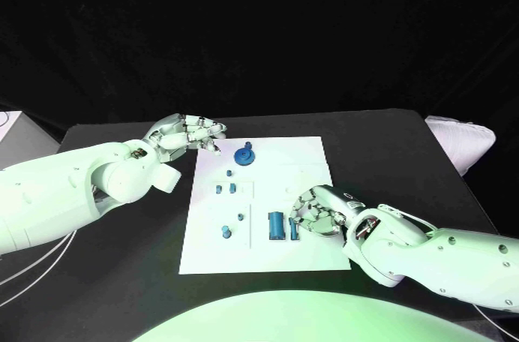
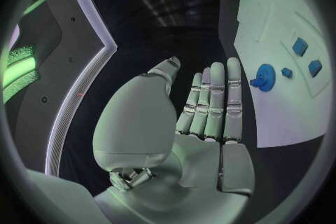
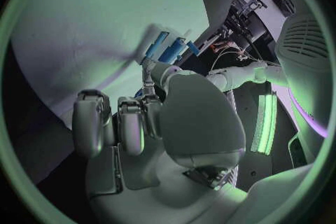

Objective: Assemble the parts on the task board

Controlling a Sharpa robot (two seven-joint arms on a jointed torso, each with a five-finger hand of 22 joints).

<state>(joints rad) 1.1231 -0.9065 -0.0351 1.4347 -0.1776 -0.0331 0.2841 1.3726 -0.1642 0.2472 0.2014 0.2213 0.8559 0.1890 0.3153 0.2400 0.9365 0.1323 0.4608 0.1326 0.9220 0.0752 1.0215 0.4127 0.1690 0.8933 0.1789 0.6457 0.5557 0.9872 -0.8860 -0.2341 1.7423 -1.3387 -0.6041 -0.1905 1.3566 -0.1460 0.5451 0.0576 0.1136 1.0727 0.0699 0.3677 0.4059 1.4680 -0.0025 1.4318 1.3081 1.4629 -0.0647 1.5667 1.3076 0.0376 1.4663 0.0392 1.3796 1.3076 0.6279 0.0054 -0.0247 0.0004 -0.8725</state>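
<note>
Black table carried the white board at its middle, dark backdrop behind. On the board, a blue disc sat at twelve o'clock, small blue parts below it, and two upright blue blocks toward five. Left hand hovered at the board's eleven o'clock corner, fingers straight, holding nothing. Right hand hovered beside the blocks, fingers curled at them; I could not tell whether it gripped one.
</note>
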